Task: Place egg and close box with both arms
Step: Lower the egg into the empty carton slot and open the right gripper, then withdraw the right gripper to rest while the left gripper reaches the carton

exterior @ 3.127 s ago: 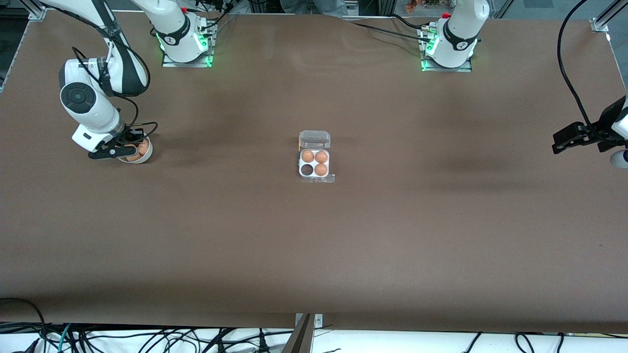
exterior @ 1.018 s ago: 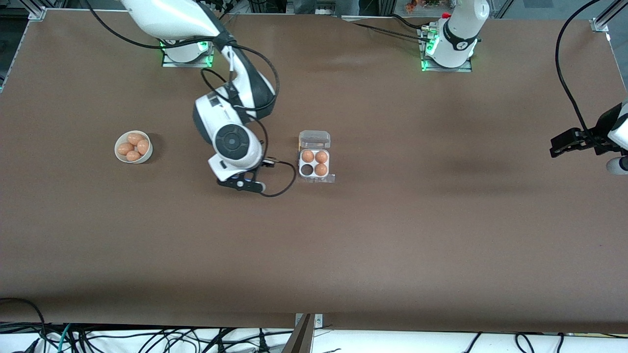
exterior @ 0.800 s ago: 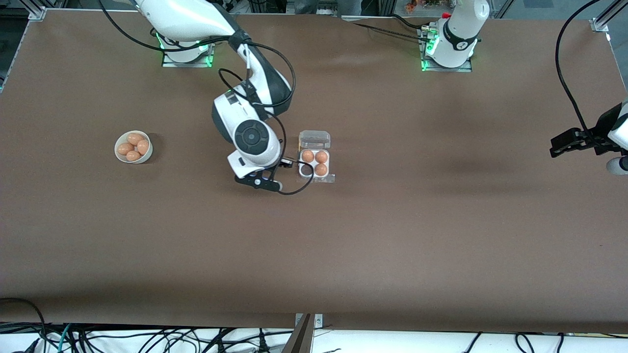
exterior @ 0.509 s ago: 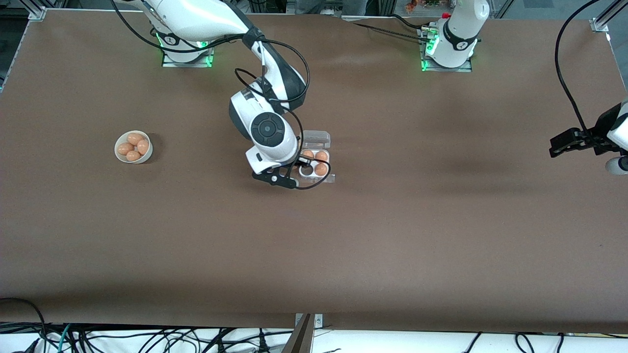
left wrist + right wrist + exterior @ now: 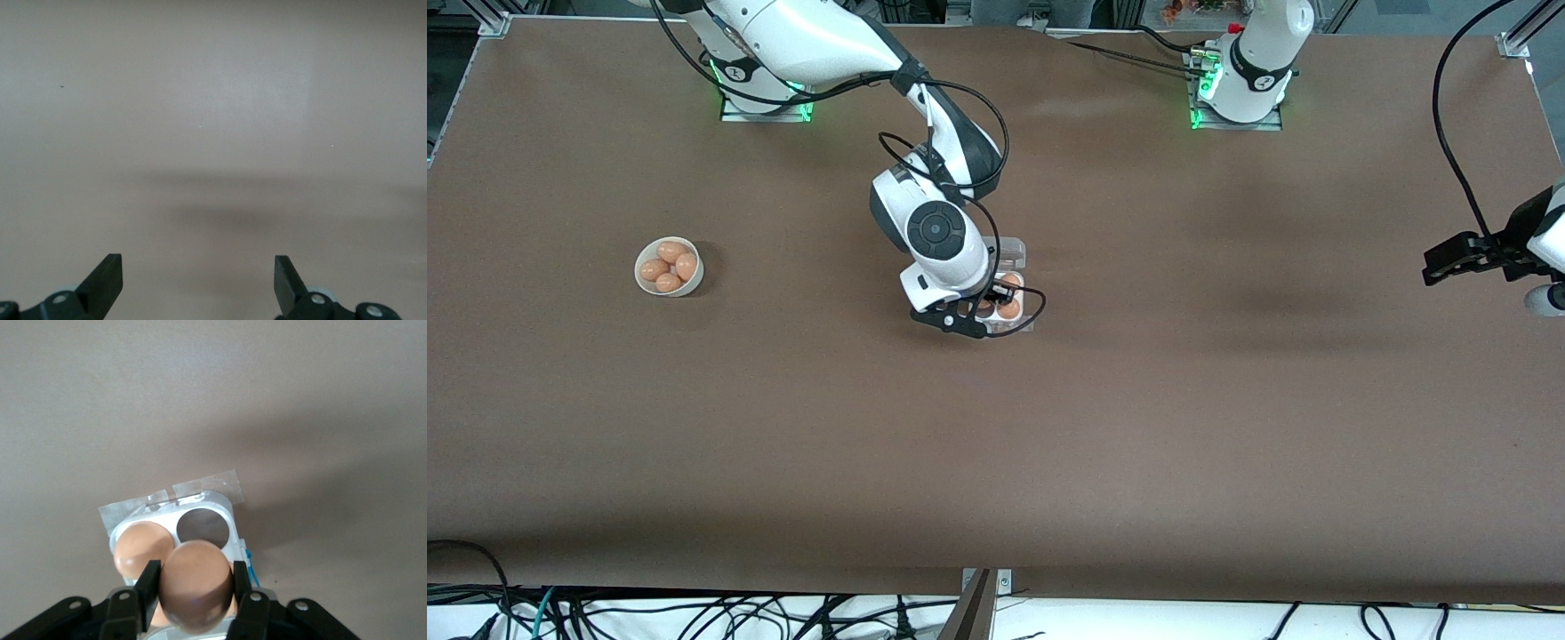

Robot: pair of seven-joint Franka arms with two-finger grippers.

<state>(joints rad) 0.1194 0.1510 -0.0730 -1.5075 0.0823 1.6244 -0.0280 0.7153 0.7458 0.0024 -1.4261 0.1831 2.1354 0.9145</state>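
Right gripper (image 5: 194, 595) over the box (image 5: 1016, 313) at mid-desk (image 5: 1138, 427), fingers clamped on one egg (image 5: 197, 583) visible only from the right wrist, one empty cell (image 5: 205, 525) there, four eggs in bowl (image 5: 669, 266) toward the right arm's end, left gripper (image 5: 199, 283) waiting, fingers spread wide.

I'm looking at a robotics lab. Two white jointed robot arms (image 5: 845, 53) stand on green-lit bases (image 5: 765, 93) bolted to a wide brown table (image 5: 996, 444). Aluminium frame rails (image 5: 494, 18) sit at its corners, and a tangle of black cables (image 5: 694, 613) runs along the edge nearest the front camera. Nothing here looks domestic to me.
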